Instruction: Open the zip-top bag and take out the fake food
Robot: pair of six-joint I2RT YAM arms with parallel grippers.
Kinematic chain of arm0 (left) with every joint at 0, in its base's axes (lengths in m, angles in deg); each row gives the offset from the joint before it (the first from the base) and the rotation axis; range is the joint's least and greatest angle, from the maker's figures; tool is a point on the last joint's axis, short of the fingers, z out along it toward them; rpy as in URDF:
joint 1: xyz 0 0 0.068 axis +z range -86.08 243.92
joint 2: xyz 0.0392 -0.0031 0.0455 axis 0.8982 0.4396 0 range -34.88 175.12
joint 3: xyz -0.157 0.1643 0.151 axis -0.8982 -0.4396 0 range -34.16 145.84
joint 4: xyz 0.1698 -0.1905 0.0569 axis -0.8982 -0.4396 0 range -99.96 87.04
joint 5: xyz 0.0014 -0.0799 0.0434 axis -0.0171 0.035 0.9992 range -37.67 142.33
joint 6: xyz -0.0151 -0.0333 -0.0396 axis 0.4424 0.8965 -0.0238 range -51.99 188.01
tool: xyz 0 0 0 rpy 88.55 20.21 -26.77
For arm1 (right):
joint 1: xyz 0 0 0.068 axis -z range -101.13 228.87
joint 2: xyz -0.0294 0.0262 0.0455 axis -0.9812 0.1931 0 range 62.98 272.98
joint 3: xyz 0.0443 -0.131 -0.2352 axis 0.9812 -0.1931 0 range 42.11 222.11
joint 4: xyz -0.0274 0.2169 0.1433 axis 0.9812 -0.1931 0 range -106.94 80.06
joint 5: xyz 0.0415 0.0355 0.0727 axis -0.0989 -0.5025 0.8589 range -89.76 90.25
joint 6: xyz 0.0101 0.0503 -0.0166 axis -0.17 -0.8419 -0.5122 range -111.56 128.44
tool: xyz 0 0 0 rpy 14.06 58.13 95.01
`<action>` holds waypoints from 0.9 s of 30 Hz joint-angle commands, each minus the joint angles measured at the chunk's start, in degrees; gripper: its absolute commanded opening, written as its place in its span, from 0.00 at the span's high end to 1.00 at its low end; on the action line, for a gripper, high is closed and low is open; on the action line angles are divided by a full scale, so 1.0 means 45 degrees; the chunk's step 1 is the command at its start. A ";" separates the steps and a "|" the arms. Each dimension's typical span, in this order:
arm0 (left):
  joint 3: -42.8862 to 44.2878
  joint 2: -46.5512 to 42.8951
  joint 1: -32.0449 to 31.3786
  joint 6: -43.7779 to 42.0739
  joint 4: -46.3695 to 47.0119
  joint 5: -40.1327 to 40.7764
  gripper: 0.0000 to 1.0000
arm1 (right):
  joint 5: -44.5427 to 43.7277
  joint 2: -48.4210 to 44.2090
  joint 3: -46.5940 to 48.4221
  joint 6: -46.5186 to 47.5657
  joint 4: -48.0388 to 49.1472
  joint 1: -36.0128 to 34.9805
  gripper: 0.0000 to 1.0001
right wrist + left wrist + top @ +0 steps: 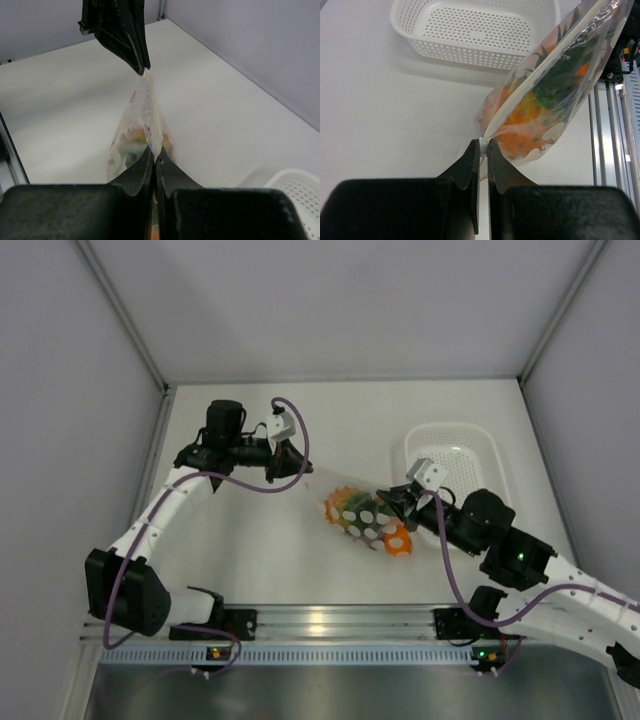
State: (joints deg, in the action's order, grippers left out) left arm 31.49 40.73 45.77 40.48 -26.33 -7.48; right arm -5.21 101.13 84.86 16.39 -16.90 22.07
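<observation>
Left wrist view: nearest the lens, the left gripper (483,146) has its two black fingers pressed almost together, pinching one end of the white zip strip (540,70). The strip belongs to the clear, crinkly plastic zip-top bag (570,115). From the pinch it runs up and away to the right as a single band, with the pouch hanging beneath it. The fake food (530,112), orange and green plastic toy pieces, shows through the film inside the bag. To the right lies a silver aluminium rail (610,130). Farther off, a white perforated plastic basket (475,50) sits on the white table (380,110), apart from the bag.

Right wrist view: the right gripper (154,152) is closest, with its fingers squeezed together on the opposite end of the strip. The bag stretches away from it to the left gripper's dark fingertips at the far end.

Top external view: the bag hangs between the two grippers, right of the table's middle and to the left of the basket. I cannot tell whether its bottom touches the table.
</observation>
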 commanded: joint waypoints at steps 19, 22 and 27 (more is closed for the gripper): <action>-0.0330 0.0345 0.1807 -0.0738 0.0195 -0.0867 1.00 | -0.0136 -0.0529 0.1342 0.0383 0.0062 0.0180 1.00; -0.0214 0.0346 0.1807 -0.0622 0.0195 -0.1589 1.00 | 0.0643 -0.0412 0.1147 0.0480 0.0141 0.0160 1.00; -0.0077 0.0053 0.1749 -0.0542 0.0175 -0.2996 0.86 | 0.1892 -0.0101 0.0659 0.0539 0.0511 0.0160 1.00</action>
State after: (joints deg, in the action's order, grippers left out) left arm 30.15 41.91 53.37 39.09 -26.51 -14.87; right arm -1.60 100.00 88.48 17.94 -19.76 22.16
